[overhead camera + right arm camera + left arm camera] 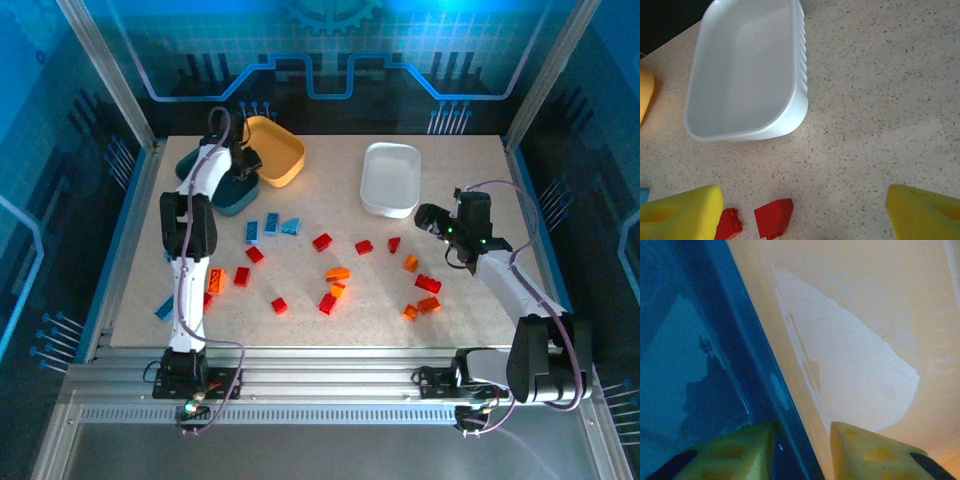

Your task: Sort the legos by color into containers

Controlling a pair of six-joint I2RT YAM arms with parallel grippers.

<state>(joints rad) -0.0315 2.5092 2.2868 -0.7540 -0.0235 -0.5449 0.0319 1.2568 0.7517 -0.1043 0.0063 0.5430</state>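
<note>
top external: the speckled table (480, 165) carries three trays along its far side. the dark teal tray (232, 197) and the yellow-orange tray (278, 150) touch at far left; the white tray (390, 178) lies well apart to the right. the left gripper (245, 160) hangs over the seam between the teal and yellow-orange trays. the right gripper (428, 218) is just beside the white tray's near right corner. the legos are scattered on the table nearer the arm bases: blue bricks (270, 224) near the teal tray, red bricks (322, 241) across the middle, orange bricks (338, 273) among them.

left wrist: the yellow fingers (870, 452) stand a narrow gap apart. the teal tray's rim (760, 375) runs between them, teal floor to its left, yellow-orange tray to its right.

right wrist: the right gripper's fingers (680, 215) are spread wide over bare table. two red bricks (774, 217) lie beside the left finger, near the white tray's corner.
</note>
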